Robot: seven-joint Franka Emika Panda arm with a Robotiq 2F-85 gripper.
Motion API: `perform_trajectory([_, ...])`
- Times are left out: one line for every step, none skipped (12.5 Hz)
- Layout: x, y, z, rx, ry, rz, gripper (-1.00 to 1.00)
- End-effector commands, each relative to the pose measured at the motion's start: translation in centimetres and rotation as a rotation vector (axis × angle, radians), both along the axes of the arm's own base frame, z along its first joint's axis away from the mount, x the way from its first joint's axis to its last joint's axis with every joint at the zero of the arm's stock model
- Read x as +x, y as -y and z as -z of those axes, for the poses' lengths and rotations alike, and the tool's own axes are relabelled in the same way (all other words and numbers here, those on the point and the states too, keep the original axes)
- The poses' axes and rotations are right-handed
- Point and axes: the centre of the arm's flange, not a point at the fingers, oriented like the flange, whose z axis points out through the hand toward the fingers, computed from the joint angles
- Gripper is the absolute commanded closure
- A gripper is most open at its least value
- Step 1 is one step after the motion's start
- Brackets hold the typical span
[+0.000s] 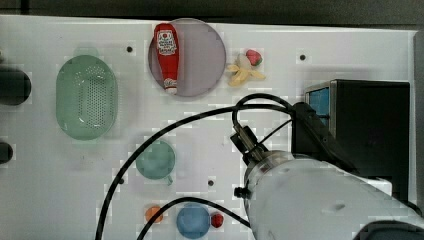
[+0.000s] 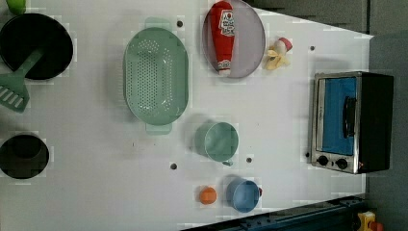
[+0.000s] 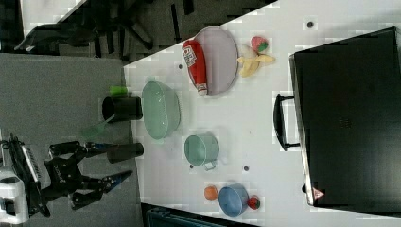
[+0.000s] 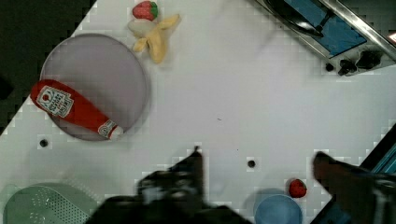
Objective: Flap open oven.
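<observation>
Gripper (image 4: 257, 163) hangs spread, fingers well apart with nothing between them, above bare white table (image 4: 243, 107) and clear of everything. Oven (image 2: 351, 121) sits at the left view's right edge of the table, blue door shut, dark bar handle (image 2: 348, 117) across it and knobs at the near end, well apart from the gripper. Going down in size: green colander (image 2: 155, 76) at the left view's left, grey plate (image 2: 245, 38) carrying a ketchup bottle (image 2: 223, 36), green cup (image 2: 220, 141), blue bowl (image 2: 243, 195), banana (image 2: 275, 58), small orange ball (image 2: 208, 195).
</observation>
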Motion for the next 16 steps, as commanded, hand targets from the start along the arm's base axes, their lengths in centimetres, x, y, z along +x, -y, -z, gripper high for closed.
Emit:
perform_trajectory([1.8,-1.3,3.7,0.004,-0.082,-0.082,0.08])
perform_trajectory([1.8,-0.9,3.7,0.007,-0.083,-0.076,0.31])
perform_trajectory([1.7,-0.3,3.8,0.011,-0.084,-0.065,0.55])
perform_trajectory([1.6,0.6,3.9,0.015,-0.084,-0.057,0.65])
perform_trajectory([1.5,1.6,4.0,0.021,-0.084,-0.066,0.65])
perform_trajectory([1.4,2.7,4.3,0.026,-0.086,-0.103,0.65])
perform_trajectory([1.2,4.0,4.5,0.032,-0.089,-0.157,0.65])
perform_trajectory([0.9,5.6,4.9,0.040,-0.092,-0.210,0.65])
perform_trajectory([0.7,7.3,5.5,0.049,-0.097,-0.270,0.65])
perform_trajectory([0.6,9.0,6.3,0.059,-0.104,-0.342,0.65])
perform_trajectory([0.5,10.6,7.2,0.065,-0.106,-0.414,0.65])
perform_trajectory([0.5,12.1,8.1,0.068,-0.103,-0.481,0.65])
perform_trajectory([0.6,13.6,9.1,0.066,-0.098,-0.543,0.65])
perform_trajectory([0.8,15.0,10.3,0.057,-0.095,-0.601,0.65])
perform_trajectory([1.0,16.3,11.6,0.036,-0.097,-0.660,0.65])
perform_trajectory([1.3,17.5,13.1,0.012,-0.100,-0.723,0.65])
